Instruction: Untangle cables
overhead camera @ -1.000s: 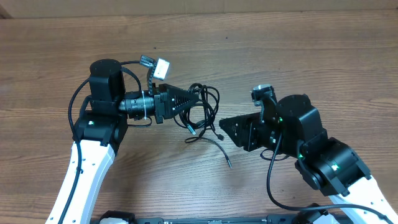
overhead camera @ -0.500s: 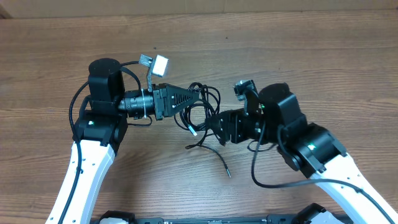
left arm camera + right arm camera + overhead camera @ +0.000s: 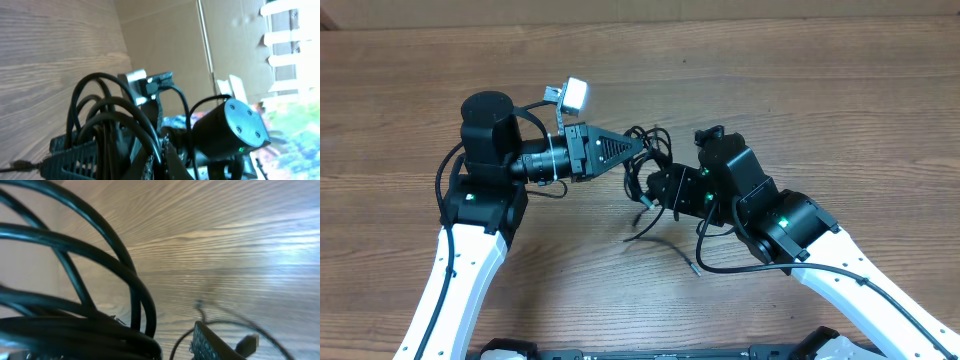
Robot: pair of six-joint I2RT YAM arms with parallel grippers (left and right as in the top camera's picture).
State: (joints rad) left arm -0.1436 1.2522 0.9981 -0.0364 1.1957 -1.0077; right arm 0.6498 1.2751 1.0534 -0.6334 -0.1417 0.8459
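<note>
The black cables (image 3: 663,152) hang as a looped bundle above the table between my two grippers. My left gripper (image 3: 641,148) is shut on a strand of the bundle; in the left wrist view the loops (image 3: 100,110) rise from its closed jaws (image 3: 163,156). My right gripper (image 3: 653,187) is pushed into the bundle from the right. In the right wrist view thick loops (image 3: 125,270) fill the left, one finger (image 3: 207,341) shows at the right, and a gap lies between them. One thin cable end (image 3: 678,250) dangles above the table.
The wooden table (image 3: 840,90) extends all round. A small plug (image 3: 246,342) on a thin cord hangs in the air by my right gripper. My right arm's black body (image 3: 235,125) is close behind the bundle. Cardboard stands at the table's far edge.
My right arm has swung left, from apart at the right into the cable bundle. My left gripper has tilted and held the bundle about where it was.
</note>
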